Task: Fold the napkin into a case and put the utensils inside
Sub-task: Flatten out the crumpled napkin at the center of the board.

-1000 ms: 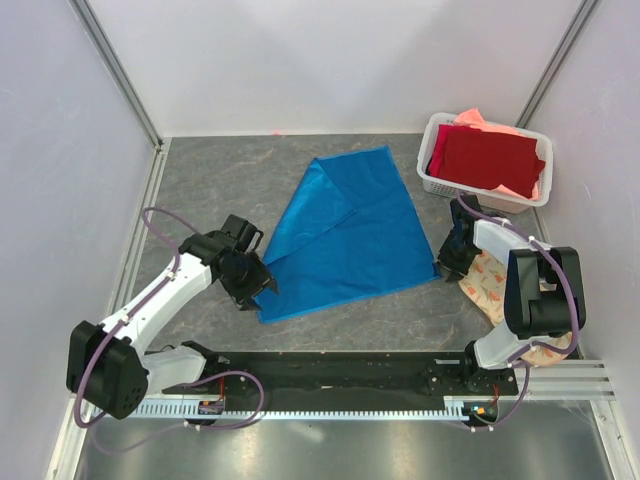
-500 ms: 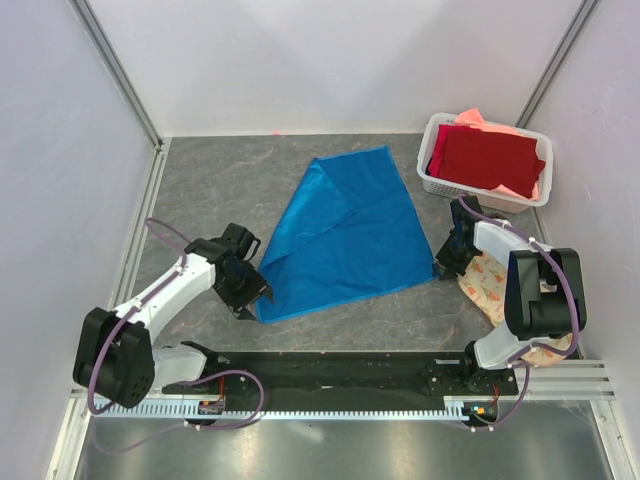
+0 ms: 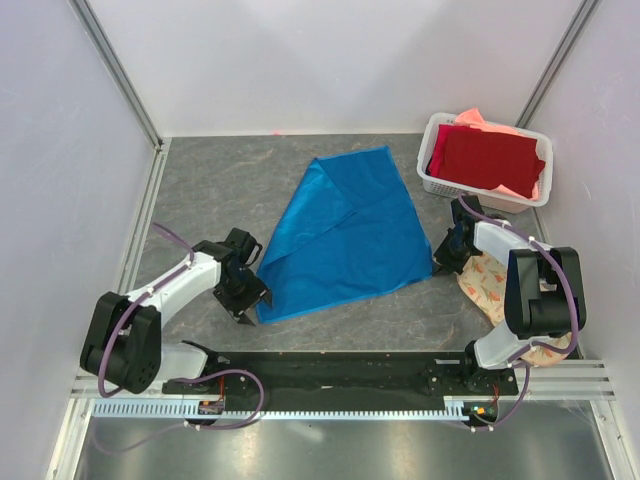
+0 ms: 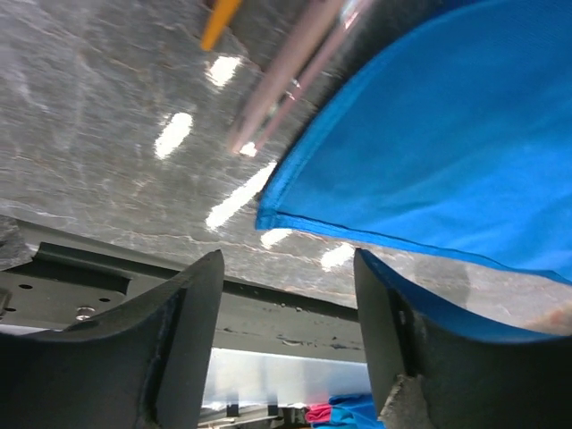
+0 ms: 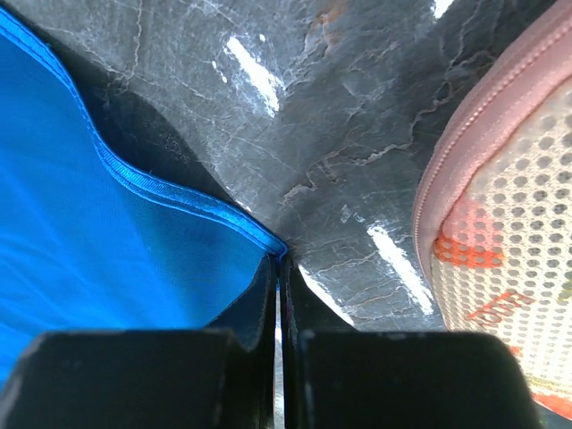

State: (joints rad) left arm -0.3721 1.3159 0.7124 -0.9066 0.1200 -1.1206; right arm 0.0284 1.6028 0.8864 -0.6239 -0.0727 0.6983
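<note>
The bright blue napkin (image 3: pixel 345 235) lies partly folded over itself in the middle of the table. My left gripper (image 3: pixel 246 298) is open and empty, low beside the napkin's near-left corner (image 4: pixel 271 217), which lies just ahead of the jaws. In the left wrist view the gripper (image 4: pixel 288 273) straddles nothing. My right gripper (image 3: pixel 446 260) is shut on the napkin's right corner (image 5: pixel 268 246), which shows pinched between the jaws (image 5: pixel 281 299). No utensils show in the top view. An orange tip (image 4: pixel 221 18) at the left wrist view's top edge cannot be identified.
A white basket (image 3: pixel 430 178) at the back right holds a dark red cloth (image 3: pixel 490 158) and a salmon-pink cloth (image 3: pixel 505 130). A cream zippered pouch (image 3: pixel 488 285) lies under the right arm and also shows in the right wrist view (image 5: pixel 509 223). The black base rail (image 3: pixel 340 370) runs along the near edge.
My left gripper has moved toward the near edge along the napkin's left side, down to its near-left corner. The right gripper has closed on the right corner.
</note>
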